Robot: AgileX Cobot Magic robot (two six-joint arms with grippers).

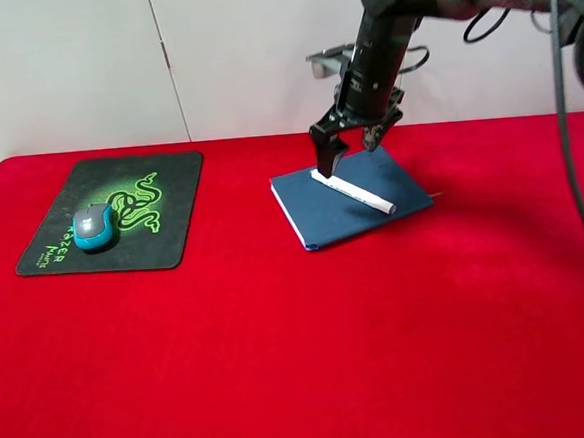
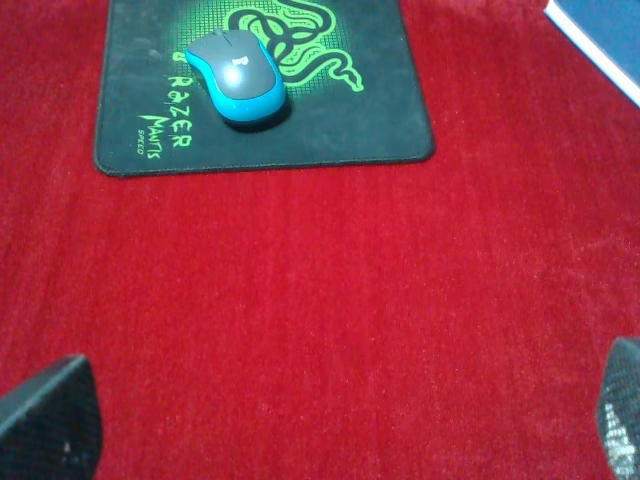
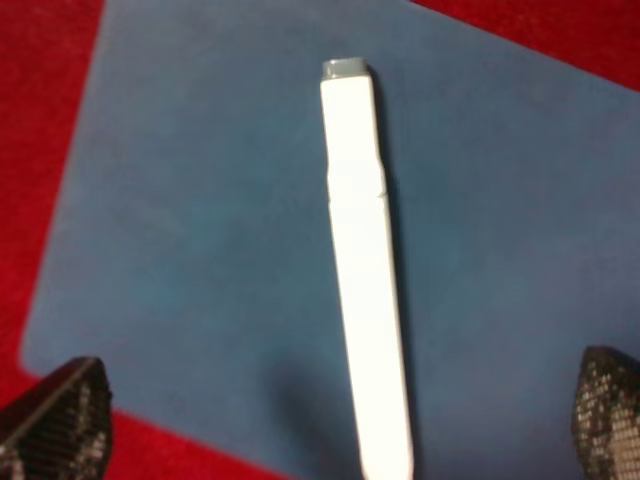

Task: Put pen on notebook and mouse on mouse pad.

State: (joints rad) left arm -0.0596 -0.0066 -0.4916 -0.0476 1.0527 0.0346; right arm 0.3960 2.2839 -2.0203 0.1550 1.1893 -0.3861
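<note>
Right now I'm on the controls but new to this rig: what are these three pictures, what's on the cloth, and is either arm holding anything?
One picture looks down from a high fixed camera; the other two come from cameras on each arm's wrist. On the red table the mouse sits on the mouse pad. The pen lies on the notebook. The right tool hangs open just above the pen's far end, holding nothing; its wrist picture shows the pen lying free on the notebook. The left arm is outside the high view. Its wrist picture shows its tool open and empty, facing the mouse.
</note>
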